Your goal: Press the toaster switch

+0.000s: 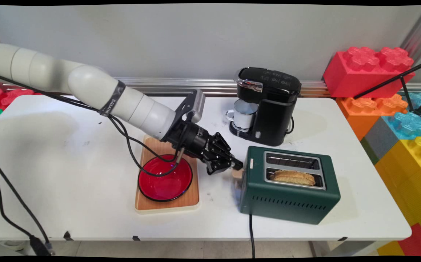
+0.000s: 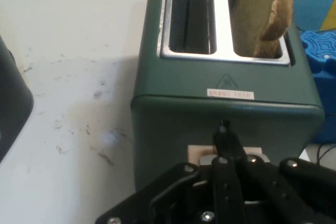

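A dark green two-slot toaster (image 1: 290, 198) stands at the table's front right, with a slice of toasted bread (image 1: 293, 177) sticking up from its near slot. My gripper (image 1: 236, 164) is at the toaster's left end, fingers shut together, their tips resting on top of the beige lever (image 1: 237, 174). The hand view looks down on the toaster (image 2: 226, 108), where the bread (image 2: 262, 14) stands in the right slot and the left slot is empty. There my gripper (image 2: 224, 129) is pressed against the end wall, just above the lever (image 2: 198, 153).
A red bowl (image 1: 165, 182) sits on a wooden tray (image 1: 192, 198) under my wrist. A black coffee machine (image 1: 272, 105) holding a white mug (image 1: 245, 113) stands behind the toaster. Large toy blocks (image 1: 367, 69) are stacked off the table's right end. The toaster's cord (image 1: 251, 233) hangs over the front edge.
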`<state>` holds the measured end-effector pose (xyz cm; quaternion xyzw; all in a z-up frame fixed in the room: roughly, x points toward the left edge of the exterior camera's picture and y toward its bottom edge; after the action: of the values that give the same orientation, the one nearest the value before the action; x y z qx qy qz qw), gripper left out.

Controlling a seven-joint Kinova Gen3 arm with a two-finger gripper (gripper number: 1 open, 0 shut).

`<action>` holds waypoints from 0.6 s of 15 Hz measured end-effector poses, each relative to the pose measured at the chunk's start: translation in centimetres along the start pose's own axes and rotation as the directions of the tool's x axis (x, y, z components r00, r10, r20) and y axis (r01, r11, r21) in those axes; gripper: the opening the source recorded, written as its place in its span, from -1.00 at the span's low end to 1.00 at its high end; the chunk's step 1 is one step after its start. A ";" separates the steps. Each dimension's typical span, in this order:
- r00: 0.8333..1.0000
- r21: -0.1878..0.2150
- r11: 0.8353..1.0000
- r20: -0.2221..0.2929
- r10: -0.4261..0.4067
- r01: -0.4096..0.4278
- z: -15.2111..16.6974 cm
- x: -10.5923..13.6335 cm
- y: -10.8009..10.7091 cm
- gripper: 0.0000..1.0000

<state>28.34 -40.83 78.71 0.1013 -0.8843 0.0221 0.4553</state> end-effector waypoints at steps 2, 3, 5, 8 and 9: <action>1.000 -0.001 1.000 0.003 -0.001 0.001 0.1 -0.2 0.0 -1.00; 1.000 -0.002 1.000 0.005 -0.001 0.001 0.2 -0.4 0.1 -1.00; 1.000 -0.003 1.000 0.009 -0.003 0.003 0.3 -0.7 0.1 -1.00; 1.000 -0.004 1.000 0.015 -0.007 0.007 0.5 -1.0 0.2 -1.00; 1.000 -0.005 1.000 0.017 -0.008 0.008 0.6 -1.2 0.2 -1.00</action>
<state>28.52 -40.51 77.46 0.1038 -0.8878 0.0174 0.4480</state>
